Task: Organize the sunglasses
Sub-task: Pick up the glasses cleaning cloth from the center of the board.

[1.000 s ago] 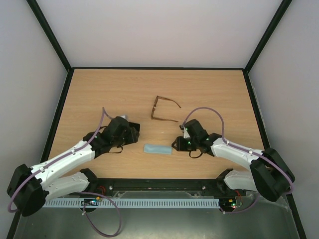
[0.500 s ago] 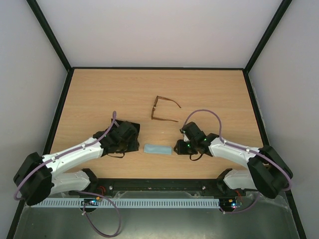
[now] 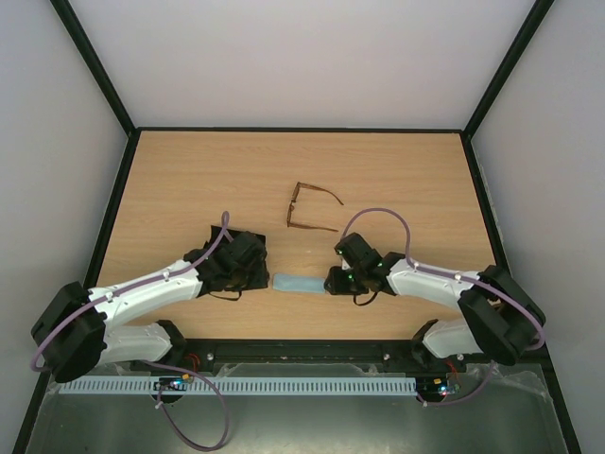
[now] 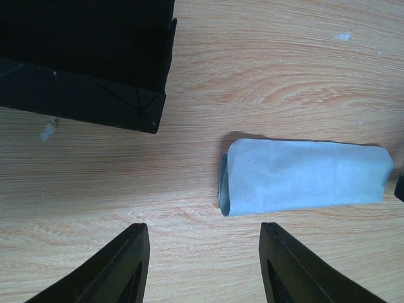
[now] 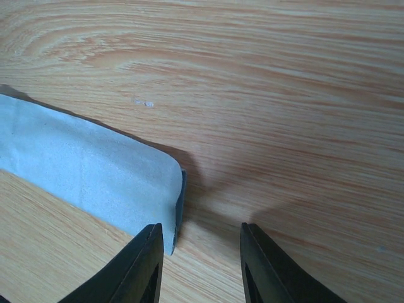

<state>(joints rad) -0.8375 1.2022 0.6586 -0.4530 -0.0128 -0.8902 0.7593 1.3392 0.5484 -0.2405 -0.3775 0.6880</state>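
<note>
Sunglasses (image 3: 312, 210) lie out on the bare wooden table (image 3: 189, 170), past the middle and beyond both arms, temple arms unfolded, nothing touching them. Judged from that, the tidying has hardly begun: frame not folded, not cased, not picked up. Black case (image 4: 82, 57) sits on the left side, close by the left claw, well apart from the glasses; whether it is open cannot be told. Folded light blue cloth (image 4: 303, 173) lies near the front edge, between the two claws. Left claw (image 4: 205, 265): fingers spread wide, empty, low over the wood, pointing at the cloth's left end with a gap between. Right claw (image 5: 199, 265): fingers parted, empty, set at the cloth's right end; one finger (image 5: 148, 252) stands just beside the cloth's corner, contact not clear. Both arms look aimed at the cloth, not the glasses. Left to do, as I read it: deal with the cloth, fold the glasses, stow them in the case.
</note>
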